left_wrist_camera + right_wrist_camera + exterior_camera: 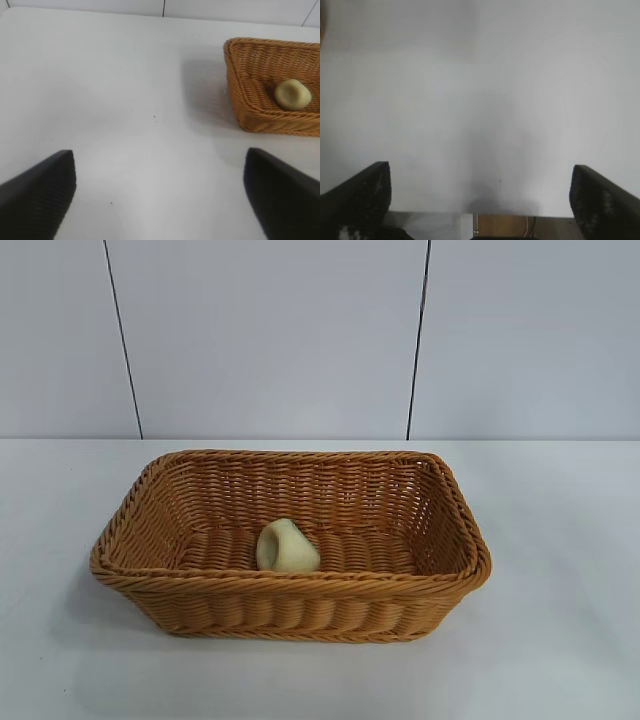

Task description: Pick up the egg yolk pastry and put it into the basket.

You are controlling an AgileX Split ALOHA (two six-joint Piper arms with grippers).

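Egg yolk pastry (287, 547) lies on the floor of the basket (180, 612) — placed, it seems; left hand (160, 195) released, well off over the desk (125, 100), right hand (480, 200) released too

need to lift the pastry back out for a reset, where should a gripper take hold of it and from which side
Come straight down from above: the basket walls block every side approach. Close across the rounded body of the egg yolk pastry, probably away from its dent. The left gripper, open over bare table, seems nearer.

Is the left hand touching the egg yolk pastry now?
Apart. In the left wrist view the open left hand is over bare table, and the egg yolk pastry lies in the basket.
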